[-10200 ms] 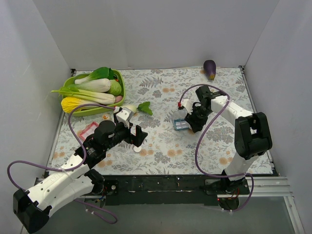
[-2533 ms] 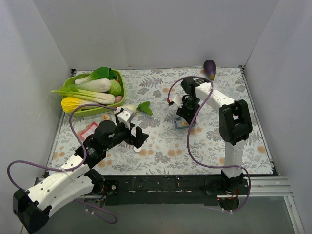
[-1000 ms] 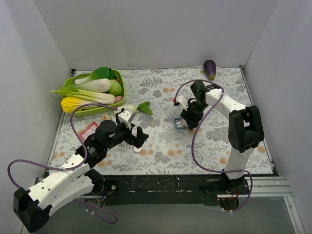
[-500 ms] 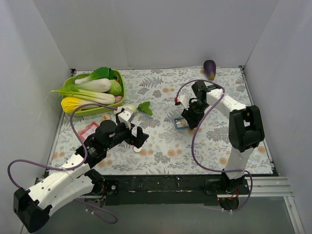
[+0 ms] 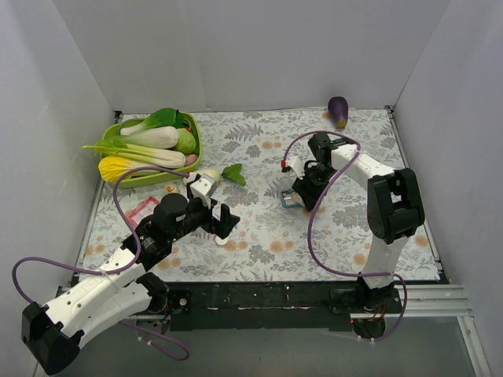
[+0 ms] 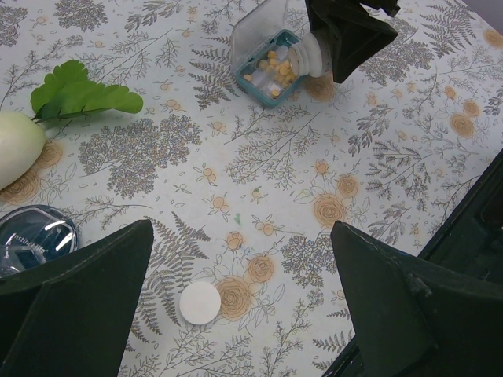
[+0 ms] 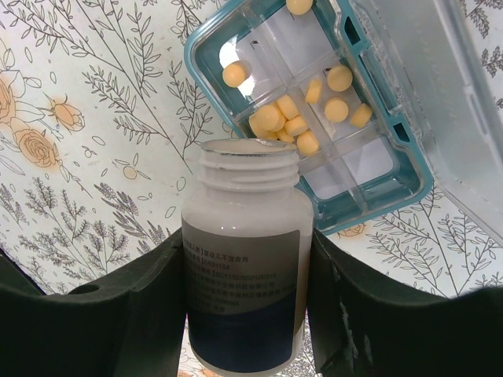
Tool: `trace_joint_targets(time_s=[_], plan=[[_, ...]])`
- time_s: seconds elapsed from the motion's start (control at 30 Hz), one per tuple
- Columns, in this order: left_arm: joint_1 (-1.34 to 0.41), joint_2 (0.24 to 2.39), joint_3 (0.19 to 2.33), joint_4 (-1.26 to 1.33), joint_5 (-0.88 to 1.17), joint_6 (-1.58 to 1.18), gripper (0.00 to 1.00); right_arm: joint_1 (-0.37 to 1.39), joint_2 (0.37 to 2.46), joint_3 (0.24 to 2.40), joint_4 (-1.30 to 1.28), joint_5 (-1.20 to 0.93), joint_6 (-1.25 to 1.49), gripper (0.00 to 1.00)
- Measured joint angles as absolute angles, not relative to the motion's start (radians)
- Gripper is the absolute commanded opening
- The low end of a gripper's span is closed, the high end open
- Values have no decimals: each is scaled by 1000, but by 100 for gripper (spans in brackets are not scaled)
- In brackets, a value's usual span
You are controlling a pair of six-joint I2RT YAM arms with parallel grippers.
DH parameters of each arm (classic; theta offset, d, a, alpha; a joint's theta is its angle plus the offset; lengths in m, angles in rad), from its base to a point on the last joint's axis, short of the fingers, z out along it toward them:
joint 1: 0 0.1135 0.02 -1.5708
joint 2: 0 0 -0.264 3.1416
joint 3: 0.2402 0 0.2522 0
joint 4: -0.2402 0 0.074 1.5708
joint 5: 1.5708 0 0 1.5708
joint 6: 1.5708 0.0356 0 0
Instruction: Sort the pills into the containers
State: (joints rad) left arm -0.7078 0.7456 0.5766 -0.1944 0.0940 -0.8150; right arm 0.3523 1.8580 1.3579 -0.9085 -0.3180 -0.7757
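Pale grey back wall (image 5: 251, 55) well beyond the left gripper (image 5: 223, 221) and right gripper (image 5: 305, 192), side walls (image 5: 47, 157) outward of each, table (image 5: 259, 149) beneath them in fern-and-flower cloth (grey-green leaves, orange blooms), soft even light, black rail (image 5: 259, 297) at the table's near edge

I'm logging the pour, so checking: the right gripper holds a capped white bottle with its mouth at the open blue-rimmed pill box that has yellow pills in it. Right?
Not quite: the white bottle is uncapped, and the right wrist view shows its open threaded mouth. The rest stands: the right gripper holds it with its mouth at the open blue-rimmed pill box, with yellow pills in it.
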Motion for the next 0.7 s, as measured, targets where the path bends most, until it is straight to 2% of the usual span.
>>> trace_joint_targets(time_s=[0.7], plan=[[-708, 746, 577, -194, 94, -815, 98, 349, 1890, 1359, -909, -317, -762, 1]])
